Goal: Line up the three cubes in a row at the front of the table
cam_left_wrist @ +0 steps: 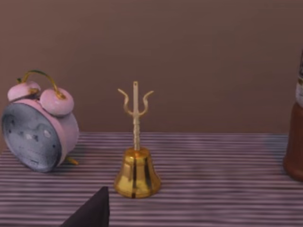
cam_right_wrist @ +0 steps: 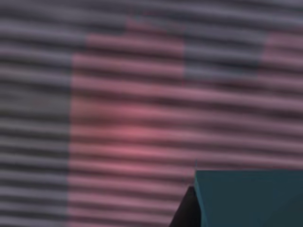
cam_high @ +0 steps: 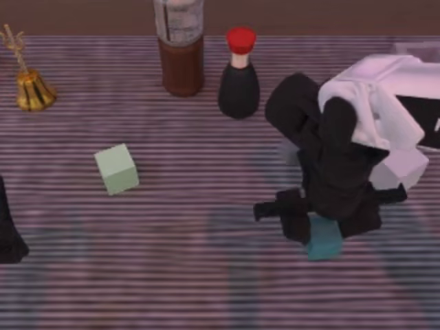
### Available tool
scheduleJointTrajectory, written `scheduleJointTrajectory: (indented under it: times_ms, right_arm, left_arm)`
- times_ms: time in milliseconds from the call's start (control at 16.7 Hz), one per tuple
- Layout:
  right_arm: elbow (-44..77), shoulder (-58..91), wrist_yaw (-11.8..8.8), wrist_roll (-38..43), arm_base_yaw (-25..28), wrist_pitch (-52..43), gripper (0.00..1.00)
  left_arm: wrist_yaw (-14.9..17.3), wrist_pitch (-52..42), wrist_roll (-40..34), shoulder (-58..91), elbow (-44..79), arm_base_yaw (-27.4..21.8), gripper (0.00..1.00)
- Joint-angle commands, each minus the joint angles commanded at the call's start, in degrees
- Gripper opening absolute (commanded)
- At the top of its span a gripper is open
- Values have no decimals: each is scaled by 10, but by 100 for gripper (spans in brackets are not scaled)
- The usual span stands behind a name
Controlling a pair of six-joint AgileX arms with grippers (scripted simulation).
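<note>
The right pincer (cam_high: 323, 237) hangs low over the striped table (cam_high: 206, 275) at its right side, black arm links above hiding the fingers from the top view. A small teal-blue cube (cam_high: 324, 240) sits directly under it, partly covered; in the right wrist view that cube (cam_right_wrist: 248, 198) fills the near corner, matte and sharp-edged, with a dark finger (cam_right_wrist: 185, 213) against its side. Whether the pincer is clamped on the cube or merely beside it cannot be told.

Just behind the pincer, half hidden by the arm, lies the larger pale lilac-white cube (cam_high: 405, 168), touching the arm's outline in the top view. Well off to the pincer's left sits the mint-green cube (cam_high: 116, 169), plain and matte, turned slightly askew, with open table between.

Farther back stand a black bottle with a red cap (cam_high: 239, 75) and a taller brown bottle with a pale label (cam_high: 180, 48), both upright and round. At the far left is a shiny gold bell (cam_high: 31, 86) with a forked handle; the left wrist view shows a pink alarm clock (cam_left_wrist: 40, 127) beside it.

The left pincer (cam_high: 8, 234) is parked at the table's left edge; its state cannot be told.
</note>
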Motion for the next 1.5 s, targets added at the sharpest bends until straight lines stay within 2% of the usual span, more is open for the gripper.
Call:
scheduleJointTrajectory:
  times_ms: [180, 300, 660, 1080, 1380, 1500]
  right_arm:
    - [-26, -31, 3, 71, 23, 5, 0]
    - [-33, -41, 4, 88, 28, 8, 0]
    - [-38, -35, 3, 88, 26, 18, 0]
    - [-114, 19, 4, 92, 31, 152, 0]
    - [-122, 25, 5, 92, 32, 164, 0]
    - [-122, 25, 5, 92, 32, 164, 15]
  left_arm:
    - [0, 0, 0, 0, 0, 0, 100]
    - [0, 0, 0, 0, 0, 0, 100]
    - [0, 0, 0, 0, 0, 0, 100]
    - [0, 0, 0, 0, 0, 0, 100]
    - [0, 0, 0, 0, 0, 0, 100]
    - [0, 0, 0, 0, 0, 0, 100]
